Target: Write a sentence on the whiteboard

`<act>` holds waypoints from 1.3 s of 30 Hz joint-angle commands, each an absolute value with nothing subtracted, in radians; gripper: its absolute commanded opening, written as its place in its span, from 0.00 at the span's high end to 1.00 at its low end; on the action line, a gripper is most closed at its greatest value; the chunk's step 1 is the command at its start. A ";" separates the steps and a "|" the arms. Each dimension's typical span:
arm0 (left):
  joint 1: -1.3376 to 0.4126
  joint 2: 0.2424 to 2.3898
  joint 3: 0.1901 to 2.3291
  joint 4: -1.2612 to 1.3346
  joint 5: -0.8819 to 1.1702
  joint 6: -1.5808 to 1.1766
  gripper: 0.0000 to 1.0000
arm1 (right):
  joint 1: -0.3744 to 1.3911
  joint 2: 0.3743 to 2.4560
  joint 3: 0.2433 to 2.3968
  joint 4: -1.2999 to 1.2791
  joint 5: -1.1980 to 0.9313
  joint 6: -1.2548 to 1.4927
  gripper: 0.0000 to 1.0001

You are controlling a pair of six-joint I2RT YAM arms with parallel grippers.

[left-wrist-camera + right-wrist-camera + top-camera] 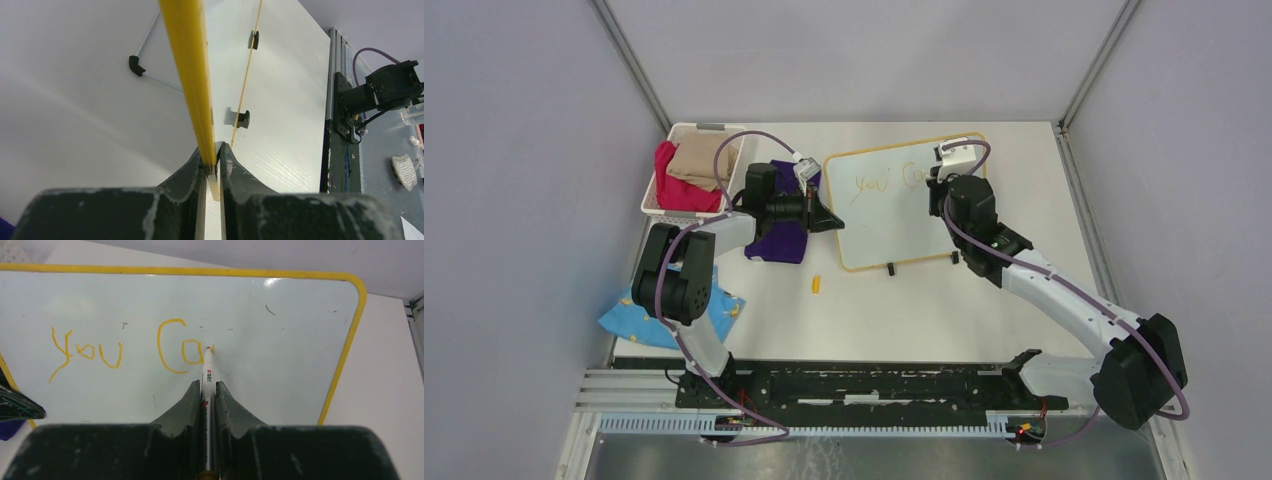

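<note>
Top view: the whiteboard [894, 225] sits mid-counter [924, 320]. The left arm bends rightward to its left edge, and the right arm stretches forward over it.

Left wrist: the left gripper [213, 152] pinches the yellow frame [192, 75].

Right wrist: the right gripper [205, 387] clamps a marker [208, 365], whose tip touches the sentence [159, 345], "You Ca".

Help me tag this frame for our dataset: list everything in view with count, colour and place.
whiteboard: one, white, yellow frame, far centre of table
sentence: one, orange, unfinished, "you Ca" on whiteboard
marker: one, white barrel, tip at whiteboard
small cylinder: one, orange, on table before whiteboard
basket: one, white, far left
red cloth: one, in basket
tan cloth: one, in basket
purple cloth: one, under left arm
blue cloth: one, patterned, near left
table: one, white
left hand: black, shut on whiteboard's edge
right hand: black, shut on marker
</note>
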State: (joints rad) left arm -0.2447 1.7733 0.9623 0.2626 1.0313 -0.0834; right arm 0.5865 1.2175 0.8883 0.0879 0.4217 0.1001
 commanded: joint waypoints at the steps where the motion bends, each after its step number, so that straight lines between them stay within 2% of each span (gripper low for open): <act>1: -0.249 1.775 0.963 0.216 0.915 0.045 0.98 | 0.577 1.235 0.961 0.107 0.424 0.094 1.00; 13: -0.249 1.773 0.963 0.215 0.911 0.045 0.98 | 0.545 1.235 0.966 0.089 0.447 0.099 1.00; 31: -0.252 1.772 0.965 0.210 0.903 0.046 0.98 | 0.531 1.158 0.831 0.096 0.444 0.112 1.00; 39: -0.253 1.770 0.965 0.210 0.902 0.047 0.98 | 0.532 1.131 0.839 0.079 0.438 0.120 1.00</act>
